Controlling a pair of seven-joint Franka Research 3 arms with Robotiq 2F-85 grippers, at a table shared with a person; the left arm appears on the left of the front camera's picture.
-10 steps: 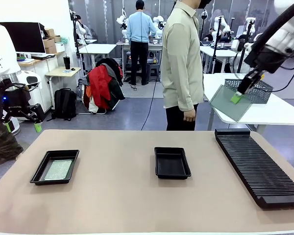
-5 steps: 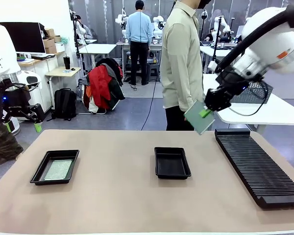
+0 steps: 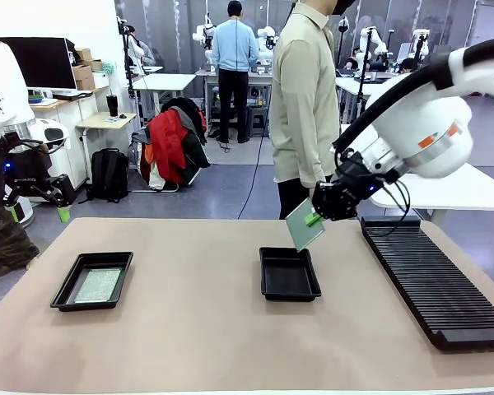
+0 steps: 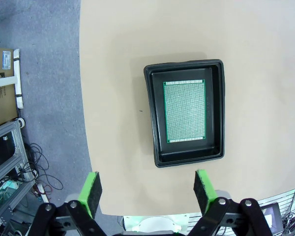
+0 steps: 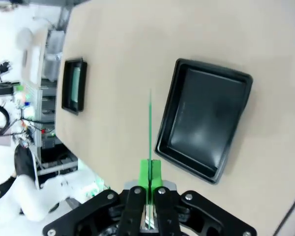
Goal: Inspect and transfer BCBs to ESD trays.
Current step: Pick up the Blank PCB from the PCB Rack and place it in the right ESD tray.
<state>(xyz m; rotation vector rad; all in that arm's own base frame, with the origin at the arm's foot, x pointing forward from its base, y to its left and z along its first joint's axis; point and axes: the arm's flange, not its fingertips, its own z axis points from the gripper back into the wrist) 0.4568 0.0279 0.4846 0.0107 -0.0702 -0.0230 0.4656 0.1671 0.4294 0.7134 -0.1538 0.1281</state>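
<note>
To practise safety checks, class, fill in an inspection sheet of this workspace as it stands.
Surface: tan table, nothing spilled seen.
Job's things: left ESD tray holds one BCB; middle ESD tray empty; second BCB airborne, tilted, near it.
Clutter: black slotted rack on robot's right.
Tools: left tool open, empty; right tool shut on second BCB.
Cables: black cable looping at right wrist.
Surroundings: person at far edge; floor cable behind.

front view: fixed at the near edge of the table (image 3: 189,346), facing across to the person (image 3: 305,107), wide and far. left wrist view: straight down from high above the loaded tray (image 4: 156,123), mid frame. right wrist view: nearer, tilted, over the empty tray (image 5: 206,118) at right, loaded tray small at upper left; both shared with front view
</note>
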